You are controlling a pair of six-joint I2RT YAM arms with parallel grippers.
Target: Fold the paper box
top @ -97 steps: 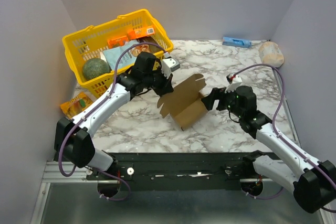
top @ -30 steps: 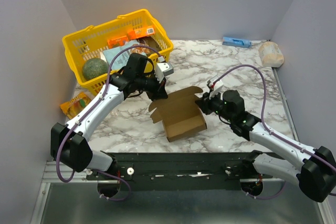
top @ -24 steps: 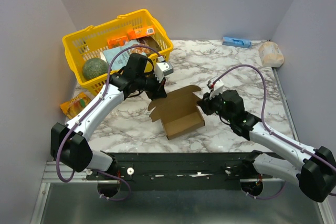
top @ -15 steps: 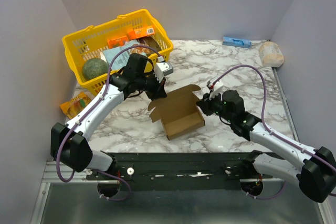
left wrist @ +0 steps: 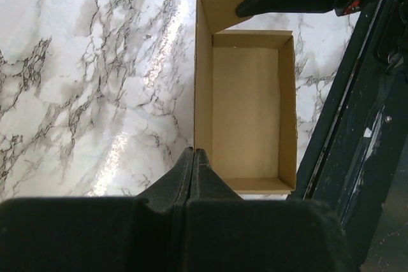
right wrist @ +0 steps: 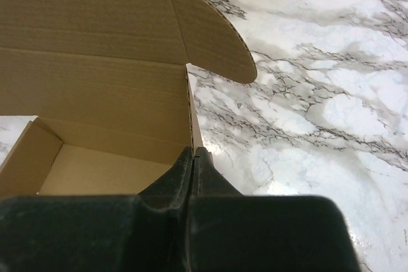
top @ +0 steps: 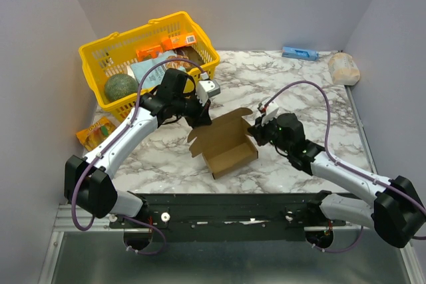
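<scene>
The paper box (top: 226,145) sits open at mid-table, lid flap raised, with only bare cardboard inside. The left gripper (left wrist: 193,157) pinches 1 long edge and the right gripper (right wrist: 193,156) a side wall (both jaws pressed tight onto thin card). The yellow basket (top: 87,58) holds a green round object (top: 121,87) and orange packets (top: 150,50).

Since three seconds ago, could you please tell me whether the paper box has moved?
Yes: the paper box has dropped toward the black base rail, away from the yellow basket.
</scene>
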